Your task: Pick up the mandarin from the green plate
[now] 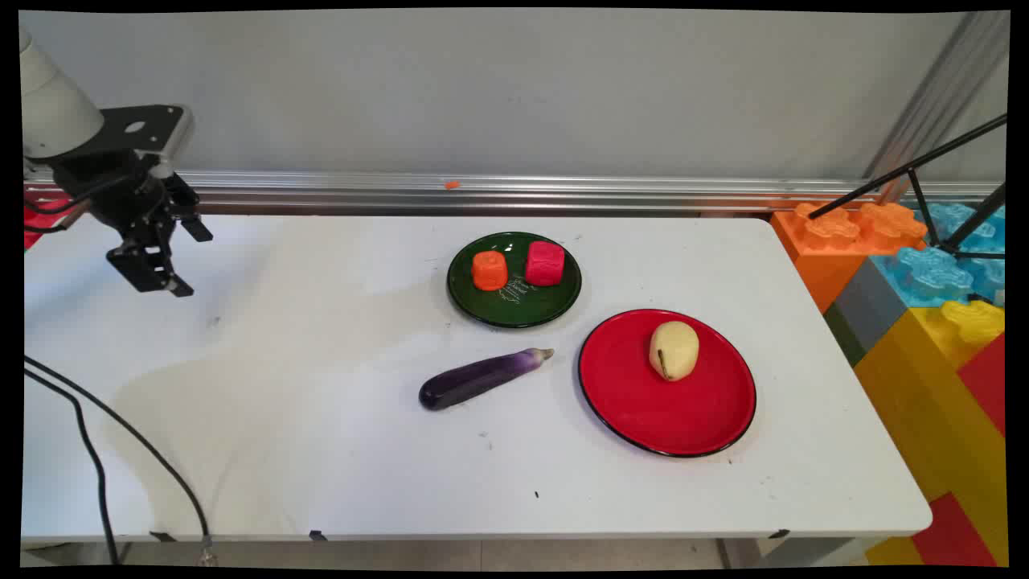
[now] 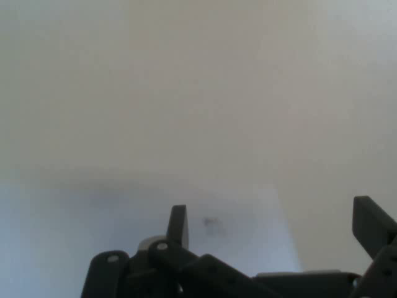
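My black gripper [image 1: 178, 264] hangs above the table's far left, open and holding nothing. In the hand view the gripper [image 2: 276, 223] looks down on bare white table [image 2: 205, 124] with a small dark mark on it. A purple eggplant [image 1: 482, 377] lies mid-table, well to the gripper's right. Behind it a green plate [image 1: 514, 310] carries an orange block [image 1: 489, 270] and a red block [image 1: 545, 262]. A red plate [image 1: 643, 402] to the right holds a pale potato [image 1: 674, 350].
Large toy bricks [image 1: 924, 297] in orange, blue, yellow and red stand past the table's right edge, with a black tripod [image 1: 924, 173] above them. A metal rail [image 1: 522, 193] runs along the back. Black cables [image 1: 120, 434] cross the table's near left.
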Robot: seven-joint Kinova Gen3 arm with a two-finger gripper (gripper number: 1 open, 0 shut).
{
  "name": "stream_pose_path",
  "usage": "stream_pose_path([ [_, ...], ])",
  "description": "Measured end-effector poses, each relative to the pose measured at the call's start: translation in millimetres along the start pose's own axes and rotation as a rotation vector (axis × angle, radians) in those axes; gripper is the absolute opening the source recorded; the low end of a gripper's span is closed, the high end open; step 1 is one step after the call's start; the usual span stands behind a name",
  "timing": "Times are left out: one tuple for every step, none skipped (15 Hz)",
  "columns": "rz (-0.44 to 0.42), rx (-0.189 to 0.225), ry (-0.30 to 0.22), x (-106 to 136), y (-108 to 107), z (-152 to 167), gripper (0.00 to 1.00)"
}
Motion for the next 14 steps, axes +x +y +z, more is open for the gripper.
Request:
stream_pose_path([
  [-0.012, 0.000, 0.016, 2, -1, 0, 1.00],
  [-0.032, 0.001, 0.044, 7, -3, 1, 1.00],
  [-0.051, 0.000, 0.081, 15, -4, 1, 1.00],
  [-0.064, 0.000, 0.116, 23, -5, 1, 1.00],
  [-0.078, 0.000, 0.161, 35, -6, 1, 1.00],
  [-0.091, 0.006, 0.207, 46, -8, 2, 1.00],
  [-0.101, 0.013, 0.243, 55, -10, 3, 1.00],
  [-0.112, 0.023, 0.280, 66, -13, 5, 1.00],
  [-0.127, 0.036, 0.311, 75, -16, 9, 1.00],
  [-0.143, 0.049, 0.338, 83, -20, 13, 1.00],
  [-0.156, 0.059, 0.358, 89, -24, 18, 1.00],
  [-0.172, 0.071, 0.378, 96, -29, 25, 1.00],
  [-0.185, 0.078, 0.392, 102, -33, 32, 1.00],
  [-0.191, 0.081, 0.398, 105, -36, 38, 1.00],
])
